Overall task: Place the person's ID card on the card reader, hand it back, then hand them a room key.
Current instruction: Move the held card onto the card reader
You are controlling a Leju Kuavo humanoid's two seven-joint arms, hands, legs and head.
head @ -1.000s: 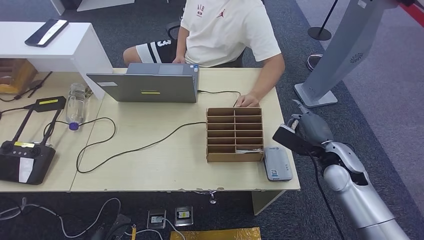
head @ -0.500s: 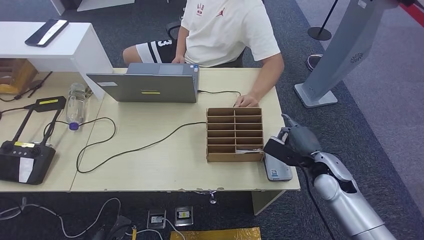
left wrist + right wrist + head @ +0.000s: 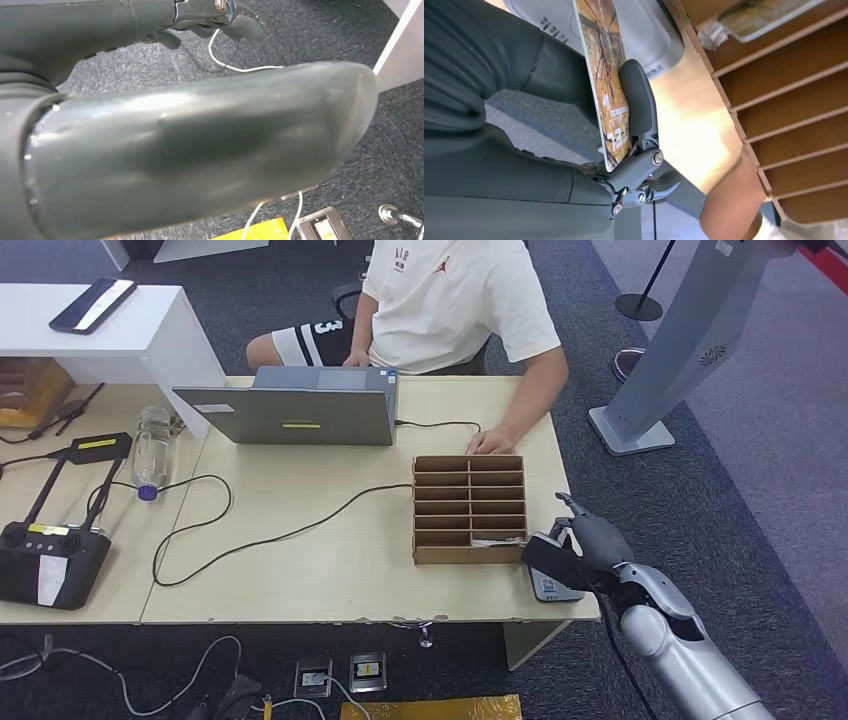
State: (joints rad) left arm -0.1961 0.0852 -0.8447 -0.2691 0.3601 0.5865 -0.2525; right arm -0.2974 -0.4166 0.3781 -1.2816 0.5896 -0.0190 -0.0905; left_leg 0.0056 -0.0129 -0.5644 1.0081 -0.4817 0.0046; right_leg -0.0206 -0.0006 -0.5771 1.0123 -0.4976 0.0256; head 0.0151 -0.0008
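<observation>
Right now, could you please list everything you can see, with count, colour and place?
Card reader: one, pale grey, near right table corner, under the right hand.
Card: one, brown printed, held in the right hand.
Card rack: one, brown, beside the reader; a card in one slot.
Laptop: one, grey, far table edge.
Bottle: one, clear, left of the laptop.
Controller: one, black, left table.
Phone: one, black, white shelf.
Cable: one, black, across the table.
Person: one, white shirt, seated behind the table.
Right hand: grips the card.
Left hand: grey, above the carpet.
</observation>
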